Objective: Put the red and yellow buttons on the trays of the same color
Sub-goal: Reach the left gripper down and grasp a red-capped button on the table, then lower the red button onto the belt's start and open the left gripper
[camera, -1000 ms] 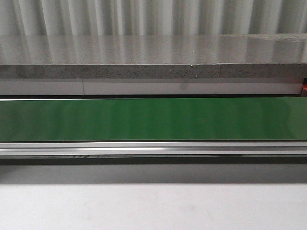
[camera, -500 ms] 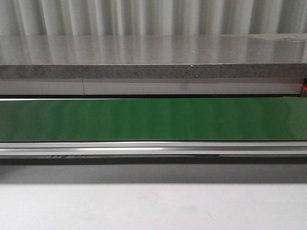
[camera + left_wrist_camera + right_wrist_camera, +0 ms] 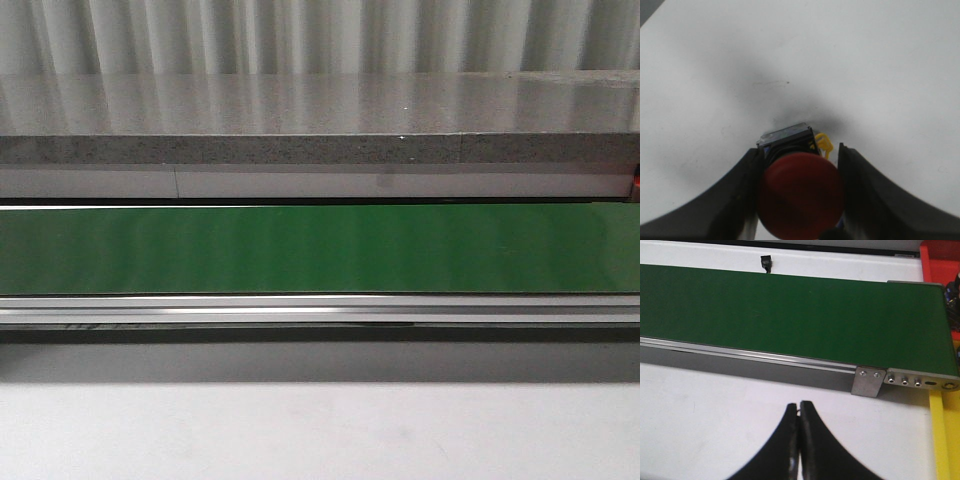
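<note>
A plain white matte tabletop point(image 3: 320, 430) fills the lower frame of the front view. On it, across mid-frame, sits a long green-belted conveyor with an aluminium side rail point(image 3: 320, 250).

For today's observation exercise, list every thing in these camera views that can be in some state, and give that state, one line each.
Red button: gripped between the left fingers, above the white table.
Left gripper: shut on the red button.
Right gripper: shut, fingers together, holding nothing.
Green conveyor belt: bare, no button on it.
Red tray: only a corner in view, contents cannot be told.
Yellow tray: only an edge in view.
</note>
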